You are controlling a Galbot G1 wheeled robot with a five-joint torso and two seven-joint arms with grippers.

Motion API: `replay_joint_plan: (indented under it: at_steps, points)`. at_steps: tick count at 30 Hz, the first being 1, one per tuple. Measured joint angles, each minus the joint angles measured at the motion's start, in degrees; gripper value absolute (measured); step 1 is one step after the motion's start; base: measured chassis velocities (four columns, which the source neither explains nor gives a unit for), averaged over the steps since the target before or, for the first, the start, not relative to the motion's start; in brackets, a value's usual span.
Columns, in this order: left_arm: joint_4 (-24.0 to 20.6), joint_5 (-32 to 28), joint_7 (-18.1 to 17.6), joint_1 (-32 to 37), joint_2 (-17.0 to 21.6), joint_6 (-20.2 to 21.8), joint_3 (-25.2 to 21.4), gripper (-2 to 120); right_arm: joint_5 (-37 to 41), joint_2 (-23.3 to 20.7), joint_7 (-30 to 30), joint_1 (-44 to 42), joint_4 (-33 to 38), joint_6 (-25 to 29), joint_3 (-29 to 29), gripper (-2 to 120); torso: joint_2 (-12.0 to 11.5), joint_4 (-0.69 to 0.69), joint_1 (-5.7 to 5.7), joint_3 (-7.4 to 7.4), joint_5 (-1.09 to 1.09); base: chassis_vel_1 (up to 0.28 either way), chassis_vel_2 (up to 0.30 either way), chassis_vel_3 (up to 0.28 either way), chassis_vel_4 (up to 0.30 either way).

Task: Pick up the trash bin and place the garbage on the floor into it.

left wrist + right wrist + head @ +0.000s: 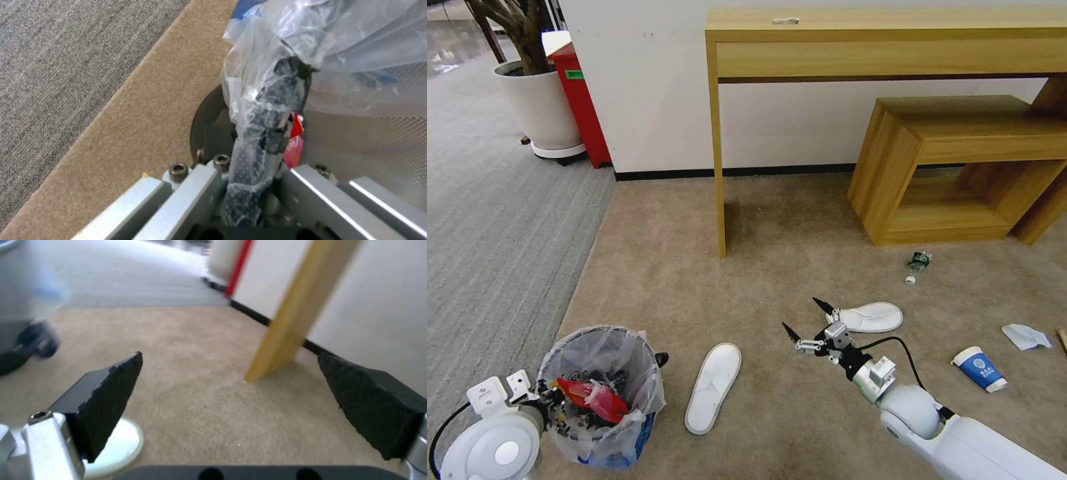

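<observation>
The trash bin [597,393], a small wire bin lined with a crinkly clear bag, is at the lower left with red wrappers inside. My left gripper [550,399] is shut on its near rim; the left wrist view shows the bag-wrapped rim [267,133] pinched in that gripper [251,196]. My right gripper [807,319] hangs open over the beige floor [800,240] between two white slippers [714,387] [870,317]. Its fingertips [111,386] stand wide apart with nothing between them. A blue-white paper cup [980,369], a tissue [1026,337] and a crushed bottle [918,265] lie to the right.
A tall wooden desk [887,40] stands against the back wall, its leg [719,167] on the carpet. A low wooden shelf [960,167] is beside it. A white planter [540,107] and a red box [584,100] stand on the grey ribbed carpet [494,220].
</observation>
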Motion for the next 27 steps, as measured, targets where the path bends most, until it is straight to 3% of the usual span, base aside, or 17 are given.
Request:
replay_joint_plan:
  at_steps: [8, 27]
  points:
    - [-0.23, 1.26, 0.03, 0.27, -1.01, 0.02, 0.51, 0, -4.01, -1.38, -5.79, 2.46, -1.5, 2.88, -1.58, 100, 0.0, 0.0, 0.0, 0.0, 0.0, 0.0, 0.0, 0.0, 0.0]
    - [-0.62, 3.37, 0.31, 1.0, -2.74, 0.23, 0.96, 0, -8.97, 1.23, -7.66, 4.41, -7.09, 6.99, -6.54, 100, 0.01, 0.0, 0.0, 0.0, 0.0, 0.0, 0.0, 0.0, 0.0]
